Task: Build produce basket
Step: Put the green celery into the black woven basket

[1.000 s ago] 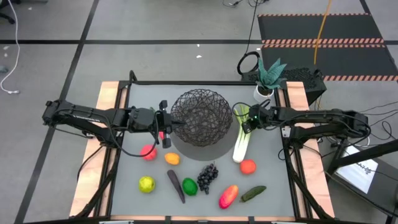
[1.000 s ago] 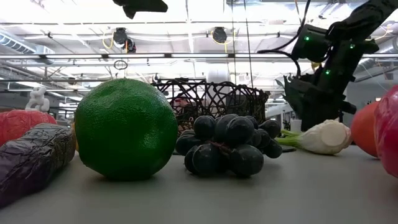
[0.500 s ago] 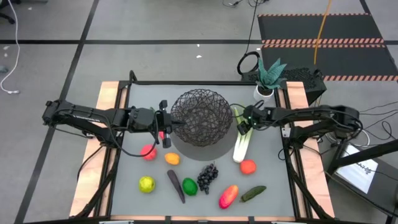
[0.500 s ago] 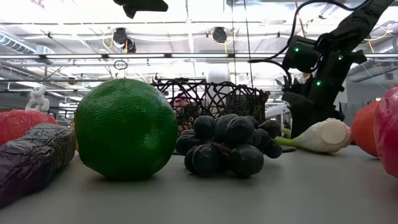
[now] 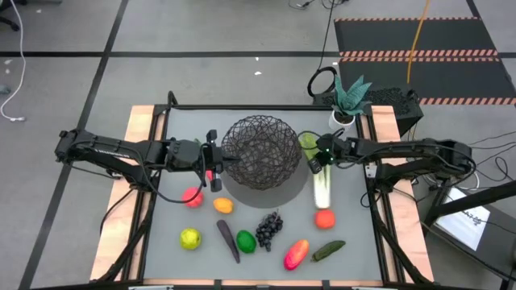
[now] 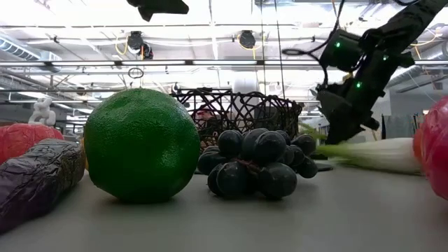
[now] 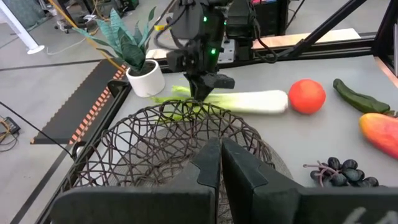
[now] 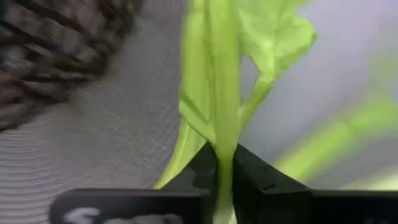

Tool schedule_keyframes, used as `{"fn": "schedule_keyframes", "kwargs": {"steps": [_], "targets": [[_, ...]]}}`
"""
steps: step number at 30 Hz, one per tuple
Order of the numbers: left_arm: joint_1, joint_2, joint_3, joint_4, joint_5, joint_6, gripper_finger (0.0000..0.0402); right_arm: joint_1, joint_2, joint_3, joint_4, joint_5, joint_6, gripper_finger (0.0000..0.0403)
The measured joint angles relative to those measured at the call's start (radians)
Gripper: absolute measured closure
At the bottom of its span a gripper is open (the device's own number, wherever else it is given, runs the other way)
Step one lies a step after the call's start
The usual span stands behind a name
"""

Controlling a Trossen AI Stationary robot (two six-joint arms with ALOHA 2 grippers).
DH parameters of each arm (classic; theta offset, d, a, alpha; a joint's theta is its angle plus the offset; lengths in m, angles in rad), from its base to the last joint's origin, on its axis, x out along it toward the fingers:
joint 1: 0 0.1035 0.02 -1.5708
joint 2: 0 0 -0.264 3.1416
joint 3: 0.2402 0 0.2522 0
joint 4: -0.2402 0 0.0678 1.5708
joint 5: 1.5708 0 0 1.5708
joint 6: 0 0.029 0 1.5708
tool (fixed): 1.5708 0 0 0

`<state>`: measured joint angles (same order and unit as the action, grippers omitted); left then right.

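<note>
The black wire basket [image 5: 262,151] stands at the table's middle, toward the far side. My left gripper [image 5: 219,167] is shut at its left rim. My right gripper [image 5: 316,163] is shut on the leek [image 5: 322,189] just right of the basket. The leek's green leaves [image 5: 308,143] lie beside the basket's right rim and its white end points toward the near edge. A red-orange fruit [image 5: 324,217] lies just past the white end. My left gripper has its shut fingers [image 7: 211,163] on the basket's left rim [image 7: 180,171], coming level from the table's left. The fingers themselves hide the wire between them. The basket stands upright on the table. My right gripper pinches one green leaf of the leek [image 8: 222,140] between its two fingers, where the leaves meet the stalk. The fingers [image 6: 334,133] slant down from the right. The leek's white end [image 6: 399,152] lies on the table.
Along the near half lie a red fruit [image 5: 192,196], an orange fruit [image 5: 223,205], a yellow-green fruit [image 5: 189,238], an eggplant [image 5: 227,240], a green fruit [image 5: 246,241], grapes [image 5: 269,229], a red-orange fruit [image 5: 296,254] and a cucumber [image 5: 328,250]. A potted plant [image 5: 348,101] stands at the far right corner.
My right gripper has moved a little toward the basket and shut on the leek's green end. The leek has turned about: its white end has swung toward the table's right edge, while the green end has stayed by the basket.
</note>
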<state>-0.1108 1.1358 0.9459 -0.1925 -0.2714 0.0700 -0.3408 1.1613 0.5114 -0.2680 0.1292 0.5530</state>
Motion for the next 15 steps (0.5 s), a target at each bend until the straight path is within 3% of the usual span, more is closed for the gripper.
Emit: {"fn": "schedule_keyframes", "kwargs": {"steps": [10,15], "targets": [[0.0,0.0,0.0,0.001,0.0,0.0,0.0382,0.0,-0.23,0.0,-0.052,0.006,-0.056,0.0387],[0.0,0.0,0.0,0.002,0.0,0.003,0.0382,-0.004,-0.359,0.0,-0.102,0.079,-0.103,0.0392]]}}
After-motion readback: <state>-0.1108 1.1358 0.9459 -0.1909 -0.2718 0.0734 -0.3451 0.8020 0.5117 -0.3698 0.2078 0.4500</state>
